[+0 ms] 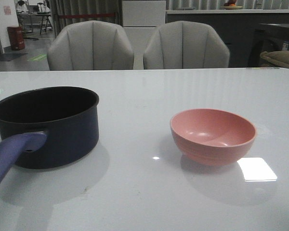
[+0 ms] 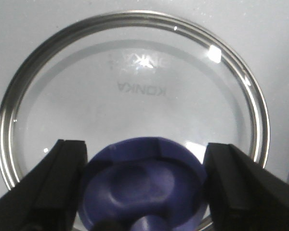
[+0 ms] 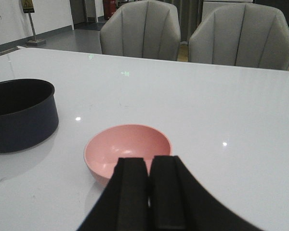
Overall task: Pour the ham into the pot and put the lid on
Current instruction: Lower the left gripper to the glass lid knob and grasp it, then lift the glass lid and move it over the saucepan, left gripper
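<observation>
The glass lid (image 2: 135, 96) lies flat on the white table, seen only in the left wrist view. My left gripper (image 2: 143, 150) stands over it with both fingers against the sides of its blue-purple knob (image 2: 144, 185). The navy pot (image 1: 48, 125) stands at the left, its handle (image 1: 12, 154) pointing toward me, its inside dark. It also shows in the right wrist view (image 3: 19, 115). No ham shows anywhere, and the pink bowl (image 1: 213, 134) looks empty. My right gripper (image 3: 149, 166) is shut and empty, hovering high over the table, well back from the bowl (image 3: 127, 142).
Two grey chairs (image 1: 91, 45) stand behind the table's far edge. A bright light reflection (image 1: 256, 169) lies on the white table (image 1: 144, 192) just right of the bowl. Neither arm shows in the front view.
</observation>
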{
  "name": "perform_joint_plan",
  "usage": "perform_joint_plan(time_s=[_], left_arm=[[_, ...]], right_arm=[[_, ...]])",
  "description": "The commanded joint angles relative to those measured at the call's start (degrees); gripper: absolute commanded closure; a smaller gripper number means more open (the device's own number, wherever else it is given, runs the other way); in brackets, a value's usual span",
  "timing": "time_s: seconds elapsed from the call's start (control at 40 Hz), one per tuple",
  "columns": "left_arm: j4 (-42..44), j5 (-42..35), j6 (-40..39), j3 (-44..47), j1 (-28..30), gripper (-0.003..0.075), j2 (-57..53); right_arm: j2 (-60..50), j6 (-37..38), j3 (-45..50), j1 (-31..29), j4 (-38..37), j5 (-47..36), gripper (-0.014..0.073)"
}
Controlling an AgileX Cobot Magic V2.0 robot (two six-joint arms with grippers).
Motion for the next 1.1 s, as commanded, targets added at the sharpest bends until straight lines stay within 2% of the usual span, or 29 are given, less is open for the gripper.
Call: perform_joint_plan(time_s=[0.0,0.275,0.525,0.799,1.074], left_arm=[[-0.3,0.7,-0.5,-3.6,-0.2,0.0387,-2.6],[-0.4,4.5,1.1,-10.0,-0.4,0.0387,-3.4],[-0.3,5.1,1.5,-16.4,-3.9,0.0387,-6.1],[-0.3,10.4,4.8,-23.3,-15.3,0.0387,-6.9],[-0.1,11.1,6.0,-23.7,-26.2,0.0387,-5.8]], right_arm=[[0.5,-0.7,-1.8,0.0,0.1,-4.4,0.0445],[0.5,-0.7,-1.8,0.0,0.1,-4.4,0.0445],[0.5,-0.7,-1.8,0.0,0.1,-4.4,0.0445],[0.5,-0.7,-1.8,0.0,0.1,-4.4,0.0445],[0.5,-0.7,-1.8,0.0,0.1,-4.4,0.0445]])
